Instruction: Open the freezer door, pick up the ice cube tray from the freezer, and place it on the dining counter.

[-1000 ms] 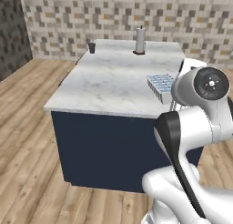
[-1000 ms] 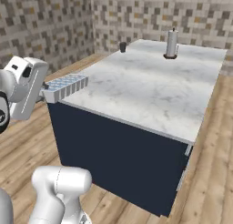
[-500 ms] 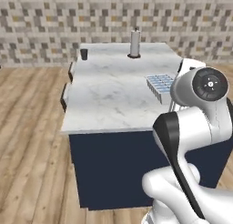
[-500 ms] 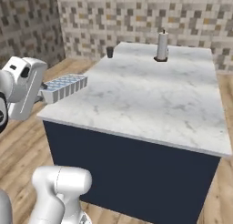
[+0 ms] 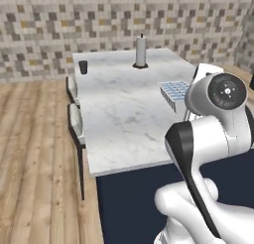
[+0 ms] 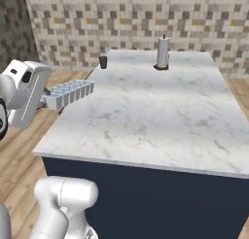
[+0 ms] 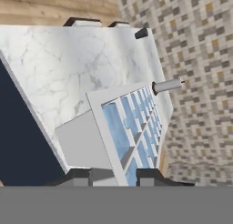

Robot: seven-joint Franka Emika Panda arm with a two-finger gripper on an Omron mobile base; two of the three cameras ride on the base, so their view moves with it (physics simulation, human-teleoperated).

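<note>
- Gripper point(image 7: 116, 175) sat nearest the hand camera, its two dark fingertips pinching the near edge of the tray point(image 7: 129, 127).
- Tray, white with rows of pale blue cubes, stuck out level from the gripper point(image 6: 48, 101) in the right base view; it hung in the air well above counter height, by one edge of the marble top, not resting on it.
- Counter point(image 6: 160, 116) lay just beyond, a wide marble top on a navy base, with open bare marble close to the tray point(image 5: 174, 91).
- Farther off stood a small dark cup point(image 6: 103, 62) and an upright paper towel roll point(image 6: 163, 52), near the far end.
- Step in hand, judging by this: carrying the tray to the counter.
- Next move would call for reaching over the marble, lowering the tray flat, then releasing.
</note>
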